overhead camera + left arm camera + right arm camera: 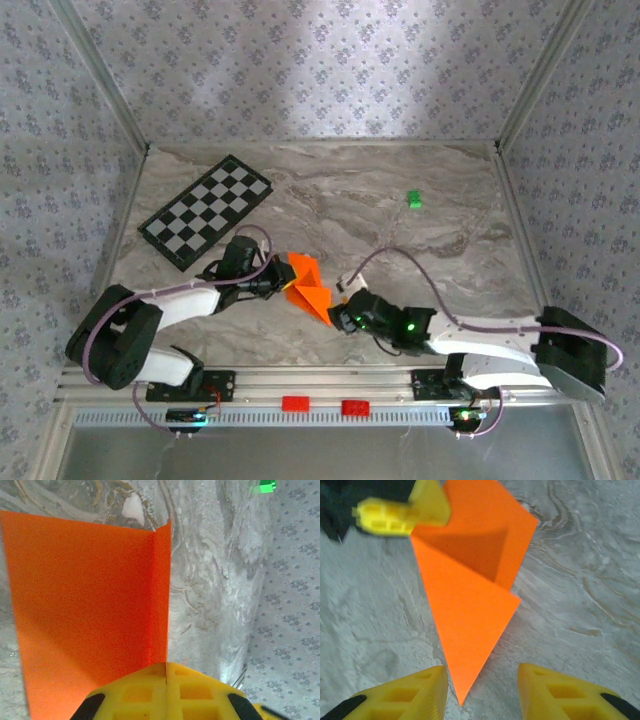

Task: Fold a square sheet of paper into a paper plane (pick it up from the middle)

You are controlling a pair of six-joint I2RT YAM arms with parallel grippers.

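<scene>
Orange paper partly folded, sitting mid worktop between the two arms, one flap standing up along a crease and a pointed tip aimed at the right arm. Left end effector pressed together, pinching the paper at the crease edge. Right end effector spread, fingers on either side of the tip (not touching it). Checkered board far left, green block far right, both well apart from the paper.
</scene>
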